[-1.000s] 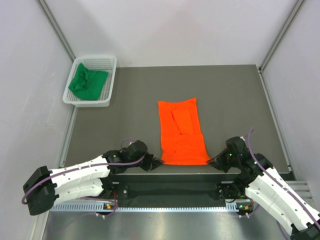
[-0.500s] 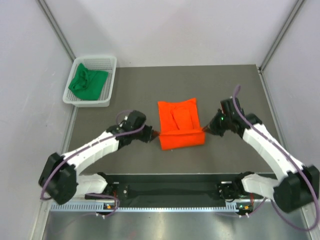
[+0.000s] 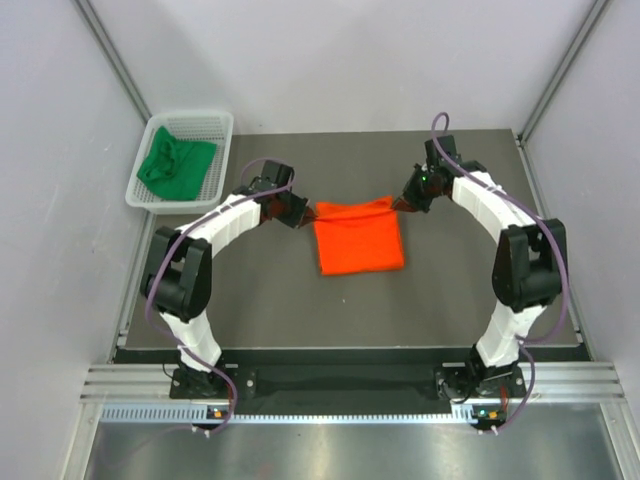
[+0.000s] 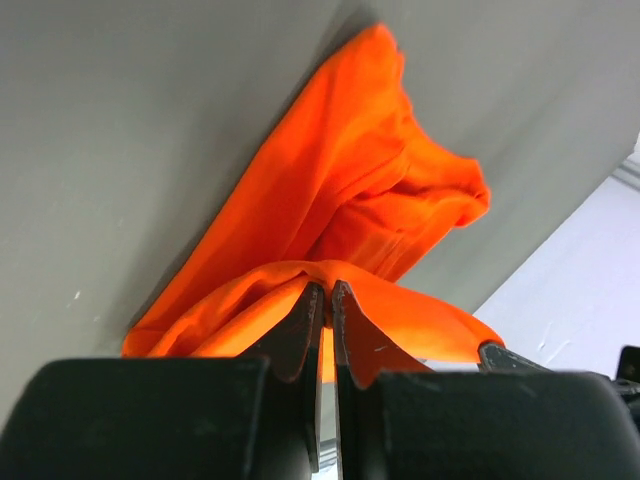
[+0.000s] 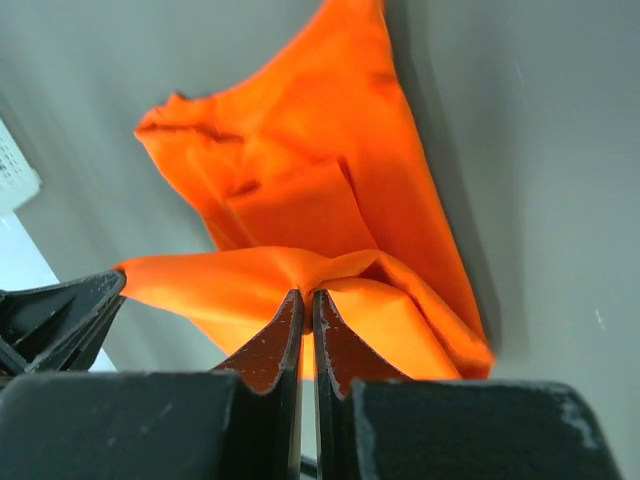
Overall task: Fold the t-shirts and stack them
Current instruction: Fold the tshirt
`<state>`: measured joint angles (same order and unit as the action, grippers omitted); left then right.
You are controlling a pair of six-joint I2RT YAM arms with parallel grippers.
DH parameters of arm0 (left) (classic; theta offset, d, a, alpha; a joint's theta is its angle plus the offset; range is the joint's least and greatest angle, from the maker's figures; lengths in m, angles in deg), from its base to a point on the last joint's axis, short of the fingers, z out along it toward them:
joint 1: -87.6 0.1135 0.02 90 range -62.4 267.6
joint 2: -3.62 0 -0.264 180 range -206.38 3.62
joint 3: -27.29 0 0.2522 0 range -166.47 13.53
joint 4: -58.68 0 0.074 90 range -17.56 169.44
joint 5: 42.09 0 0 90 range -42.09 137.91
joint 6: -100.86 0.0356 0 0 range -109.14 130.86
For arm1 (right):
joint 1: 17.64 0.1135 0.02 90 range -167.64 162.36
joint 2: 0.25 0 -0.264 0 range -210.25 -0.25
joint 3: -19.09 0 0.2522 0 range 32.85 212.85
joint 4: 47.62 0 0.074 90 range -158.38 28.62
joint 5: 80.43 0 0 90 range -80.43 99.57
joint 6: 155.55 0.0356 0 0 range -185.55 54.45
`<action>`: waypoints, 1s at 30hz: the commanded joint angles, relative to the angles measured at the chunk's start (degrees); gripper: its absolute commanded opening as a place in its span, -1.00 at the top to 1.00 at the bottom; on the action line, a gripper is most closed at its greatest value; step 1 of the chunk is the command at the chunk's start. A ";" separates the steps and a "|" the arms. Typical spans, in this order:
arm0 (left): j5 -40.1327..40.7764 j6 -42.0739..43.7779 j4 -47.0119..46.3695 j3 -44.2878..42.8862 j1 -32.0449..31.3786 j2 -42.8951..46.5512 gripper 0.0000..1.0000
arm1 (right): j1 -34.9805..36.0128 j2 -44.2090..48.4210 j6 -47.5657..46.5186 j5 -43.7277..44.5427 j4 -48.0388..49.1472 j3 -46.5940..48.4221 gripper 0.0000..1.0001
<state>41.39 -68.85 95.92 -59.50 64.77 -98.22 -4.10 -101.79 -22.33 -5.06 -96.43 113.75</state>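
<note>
The orange t-shirt (image 3: 360,240) lies doubled over on the surface (image 3: 250,300), around the middle and nearer the far edge than the near one. Its far-left corner is pinched between the pressed-together jaws of the left arm (image 3: 225,215). Its far-right corner is pinched likewise by the jaws of the right arm (image 3: 480,200). In both wrist views cloth is seen clamped at the tips and raised slightly off the surface. The green t-shirt (image 3: 175,165) is bunched in the white basket (image 3: 175,203) at the far-left corner.

The fold in hand is judged nearly finished. For a clean result, both corners should be lowered together and level, and laid squarely over the layer beneath so that the edges match. Only then should they be released. Uneven tension between the two arms would skew the far edge.
</note>
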 commanded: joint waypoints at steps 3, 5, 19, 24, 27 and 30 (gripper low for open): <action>-1.56 2.53 1.13 -5.97 4.28 -5.11 1.00 | -2.11 -5.51 -2.27 -2.77 2.09 8.29 1.00; -2.17 2.62 0.43 -7.38 5.16 -6.08 1.00 | -2.47 -7.44 -2.09 -3.03 2.09 9.62 1.00; -10.44 4.82 -0.72 -18.10 7.89 -18.65 1.00 | -4.40 -14.03 -0.51 -3.20 0.59 15.68 1.00; -9.73 4.55 -1.16 -19.24 8.15 -19.97 1.00 | -4.75 -17.55 -1.39 -4.35 0.24 18.67 1.00; -9.83 6.39 -0.37 -22.66 8.50 -21.98 0.95 | -5.36 -18.87 -1.30 -4.35 0.85 19.11 0.96; -9.91 12.36 2.78 -30.28 8.59 -25.76 0.69 | -6.68 -20.71 -2.61 -4.35 2.26 20.78 0.75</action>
<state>29.71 -62.62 96.60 -81.78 71.98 -121.39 -8.01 -121.52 -22.70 -10.40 -96.30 130.19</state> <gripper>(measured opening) 0.117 0.048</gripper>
